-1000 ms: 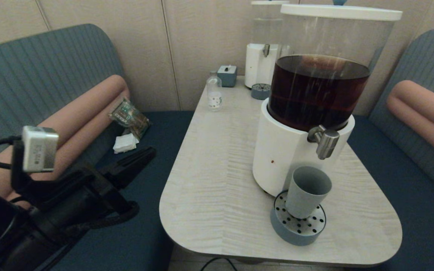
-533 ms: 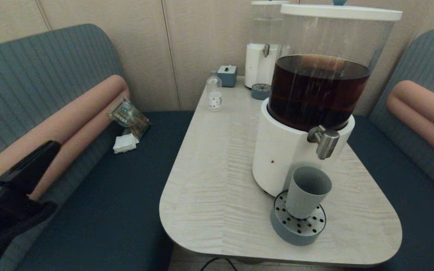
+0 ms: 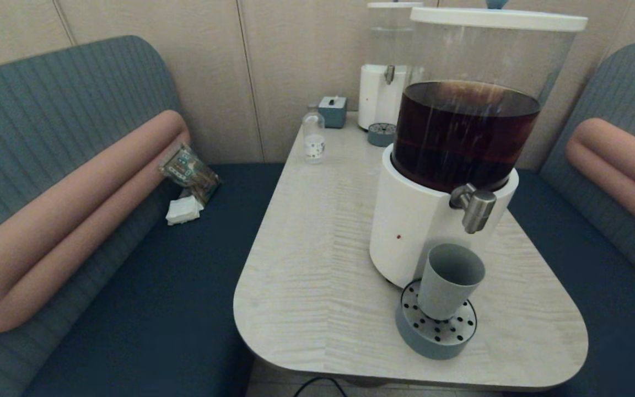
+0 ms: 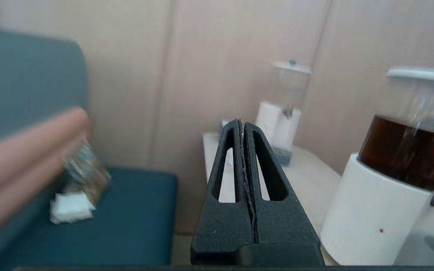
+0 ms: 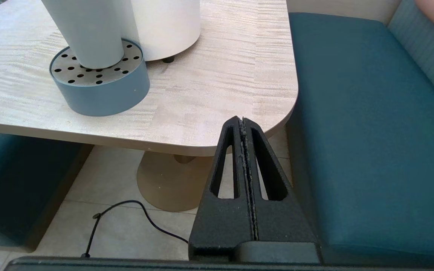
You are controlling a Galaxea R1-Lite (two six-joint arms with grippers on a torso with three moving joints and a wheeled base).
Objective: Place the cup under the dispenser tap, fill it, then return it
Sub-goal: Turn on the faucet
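Seemingly empty, left tool (image 4: 242, 124), right tool (image 5: 242, 120) closed

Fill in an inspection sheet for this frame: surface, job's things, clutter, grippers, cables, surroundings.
Surface: pale wood-grain table with rounded corners.
Job's things: small grey-blue plastic cup stands upright on the round grey-blue drip tray, below the brushed-steel dispenser tap of the large white-based dispenser holding dark liquid; no liquid is visible in the cup.
Clutter: small clear bottle, small grey-blue box, smaller white dispenser at the far end.
Grippers: left gripper shut, off the table's left side; right gripper shut, low by the table's near right corner.
Cables: black cable on the floor tiles.
Surroundings: blue bench seats; snack packet and white napkin on the left bench.
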